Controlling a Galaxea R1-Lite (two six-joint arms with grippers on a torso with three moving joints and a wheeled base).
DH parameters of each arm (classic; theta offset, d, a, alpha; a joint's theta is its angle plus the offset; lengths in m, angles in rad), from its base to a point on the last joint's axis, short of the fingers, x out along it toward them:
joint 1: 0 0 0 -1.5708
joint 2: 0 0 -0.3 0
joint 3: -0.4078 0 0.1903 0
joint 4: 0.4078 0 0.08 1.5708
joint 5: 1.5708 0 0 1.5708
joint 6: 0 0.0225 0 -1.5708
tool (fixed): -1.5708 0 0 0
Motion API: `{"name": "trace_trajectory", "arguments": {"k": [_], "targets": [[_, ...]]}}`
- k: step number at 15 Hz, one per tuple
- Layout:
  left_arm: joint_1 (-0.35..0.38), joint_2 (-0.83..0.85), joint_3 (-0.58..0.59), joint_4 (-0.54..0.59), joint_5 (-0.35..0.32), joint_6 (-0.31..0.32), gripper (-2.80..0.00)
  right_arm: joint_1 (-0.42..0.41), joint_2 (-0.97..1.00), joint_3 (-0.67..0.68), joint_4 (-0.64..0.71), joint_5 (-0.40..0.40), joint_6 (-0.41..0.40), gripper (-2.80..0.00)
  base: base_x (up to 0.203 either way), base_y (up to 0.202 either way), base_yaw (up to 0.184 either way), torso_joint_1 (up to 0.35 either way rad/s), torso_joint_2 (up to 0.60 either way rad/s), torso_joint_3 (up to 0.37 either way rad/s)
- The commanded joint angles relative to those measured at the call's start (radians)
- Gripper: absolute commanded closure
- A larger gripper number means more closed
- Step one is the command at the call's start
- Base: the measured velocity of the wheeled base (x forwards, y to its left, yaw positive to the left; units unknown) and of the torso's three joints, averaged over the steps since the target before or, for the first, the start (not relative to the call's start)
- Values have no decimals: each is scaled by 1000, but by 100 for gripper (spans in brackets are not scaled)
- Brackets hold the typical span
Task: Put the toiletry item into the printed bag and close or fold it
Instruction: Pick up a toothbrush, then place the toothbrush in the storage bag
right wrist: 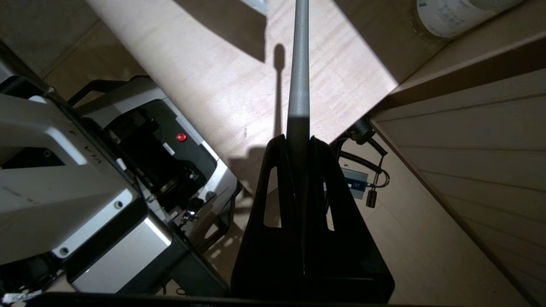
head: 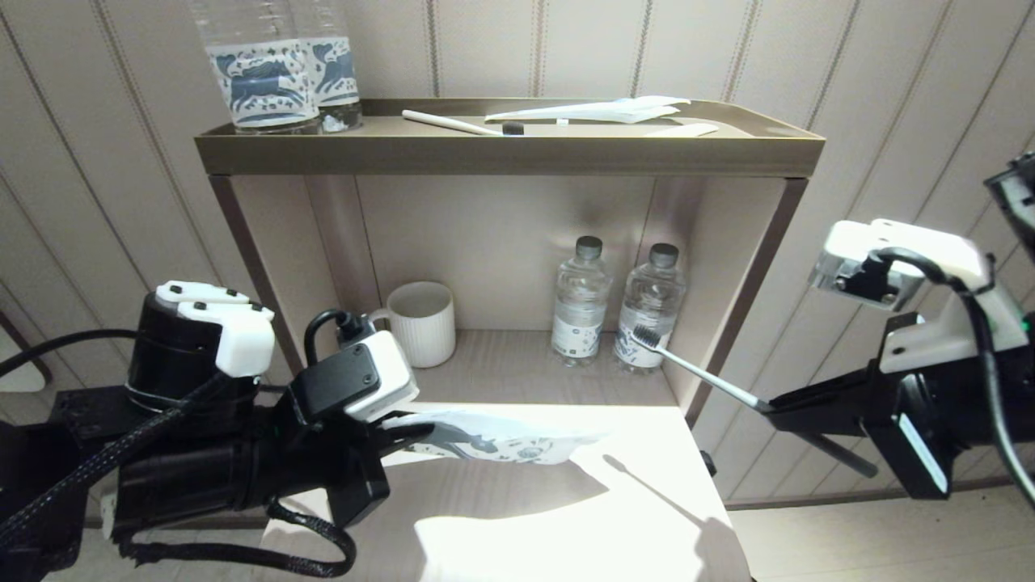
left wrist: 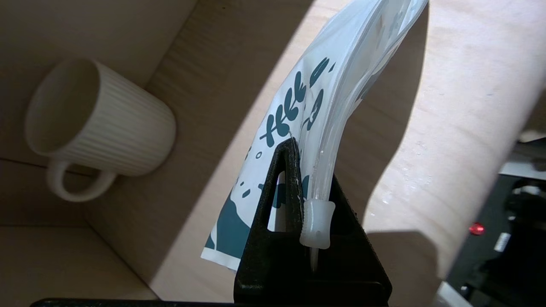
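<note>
While the left gripper [head: 404, 436] clamps one end of the printed bag [head: 517, 440] above the table [head: 647, 501], the right gripper [head: 768, 404] pinches the toothbrush [head: 695, 368] around mid-handle, bristles toward the shelf bottles [head: 614, 311]. Step looks like pre-insertion: brush well apart from bag. Next move calls for aligning the head with the bag mouth; whether it is open, cannot tell.

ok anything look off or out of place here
Nothing is spilled or damaged. The right gripper holds the toothbrush around the middle of its handle, bristle head in mid-air in front of the bottles. The left gripper pinches one end of the printed bag, which hangs bent over the table.
</note>
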Motion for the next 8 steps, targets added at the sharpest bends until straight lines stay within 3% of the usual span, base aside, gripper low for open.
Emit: {"name": "trace_trajectory", "arguments": {"k": [1, 4, 8], "targets": [[-13, 65, -45, -2, 20, 72, 0, 54, 68, -116, 113, 1, -4, 0, 0, 0, 0, 0, 0, 0], [-79, 112, -115, -4, 103, 102, 0, 138, 164, -249, 236, 0, -8, 0, 0, 0, 0, 0, 0, 0], [-142, 111, -131, -4, 121, 121, 0, 180, 240, -282, 299, 4, -4, 0, 0, 0, 0, 0, 0, 0]]}}
